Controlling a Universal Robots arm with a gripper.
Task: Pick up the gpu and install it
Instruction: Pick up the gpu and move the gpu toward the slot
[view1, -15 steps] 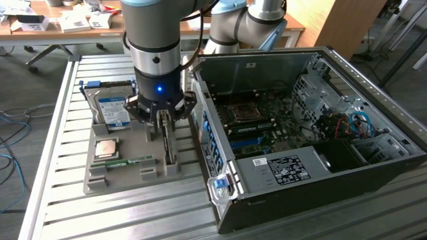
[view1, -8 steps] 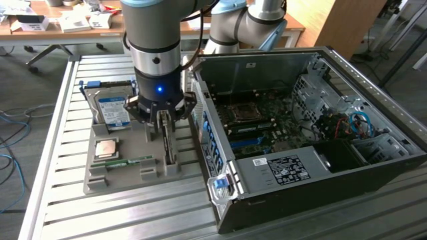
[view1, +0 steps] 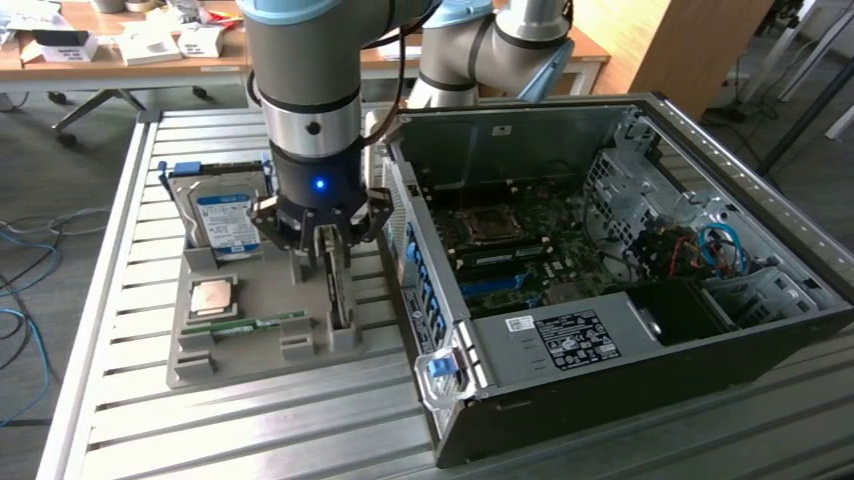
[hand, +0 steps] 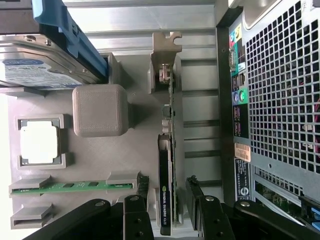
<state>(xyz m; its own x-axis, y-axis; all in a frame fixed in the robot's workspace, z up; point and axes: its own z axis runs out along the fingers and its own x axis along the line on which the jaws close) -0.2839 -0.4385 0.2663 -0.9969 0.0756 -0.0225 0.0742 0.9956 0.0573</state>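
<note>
- Open at the gripper (hand: 167, 186): fingers (hand: 140, 200) parted to either side of the gpu (hand: 166, 150), nothing clamped, contact not discernible.
- Located directly beneath the gripper: gpu standing on its long edge in a slot of the grey tray (view1: 254, 365), not lifted.
- Aligned with the gap between the fingers: long axis of the gpu, with the silver bracket (hand: 165, 55) at the far end from the fingers.
- Judged to be at the grasp stage of the pick-up; installation not begun.
- Seated in the same tray, away from the case: memory stick (view1: 247, 323), processor (view1: 214, 297), hard drive (view1: 227, 220).
- Placed just beside the tray, toward the exterior view's right: open computer case (view1: 747, 330), motherboard (view1: 534, 250) exposed.
- Supported throughout by a slatted metal table (view1: 267, 430).
- Farther back: wooden desk (view1: 120, 65) with small boxes.
</note>
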